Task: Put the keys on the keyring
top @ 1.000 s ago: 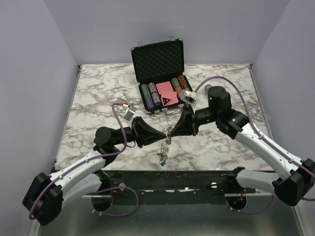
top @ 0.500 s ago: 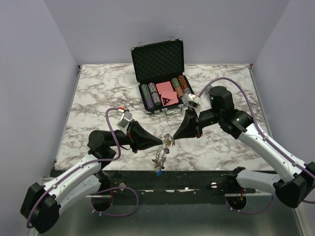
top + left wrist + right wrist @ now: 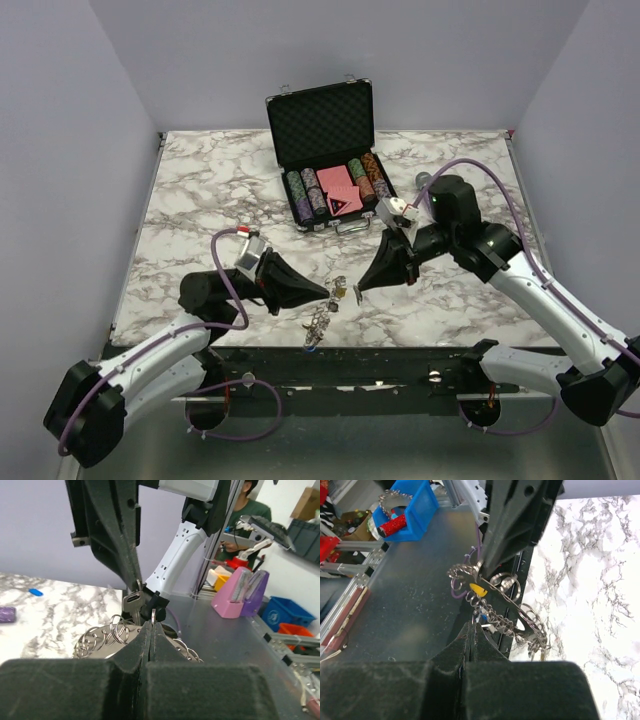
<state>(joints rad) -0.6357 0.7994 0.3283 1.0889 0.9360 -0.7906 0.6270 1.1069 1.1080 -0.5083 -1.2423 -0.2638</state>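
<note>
**Top view.** The marble-patterned table (image 3: 200,190) carried an open black case (image 3: 322,125), foam-lined in the lid, with rows of striped chips (image 3: 300,190) in its base. The two arms met nose to nose near the front edge. The left gripper (image 3: 322,292) and right gripper (image 3: 360,291) both had their tapered black fingers pressed together. Small silver keys (image 3: 340,290) sat between the two tips. The keyring (image 3: 320,320), a silver ring fringed with small loops, trailed from there toward the near edge, with a blue piece (image 3: 312,345) at its lower end. Whether it rested on the table could not be told.

**Left wrist view.** The left gripper (image 3: 151,626) showed matte, scuffed fingers closed to a single seam, and a small wire loop of the keyring (image 3: 115,630) was nipped at their tip. The right gripper (image 3: 138,584) came down from above, its point meeting a flat silver key (image 3: 131,602). Whether that key was pinched could not be told.

**Right wrist view.** The right gripper (image 3: 471,626) was likewise closed to a seam, just beside the fringe. The keyring (image 3: 507,607) hung aslant over the grey metal ledge and the marble edge, its rim at the left gripper's (image 3: 481,567) tip. A yellow head (image 3: 479,590) showed among the loops.
</note>
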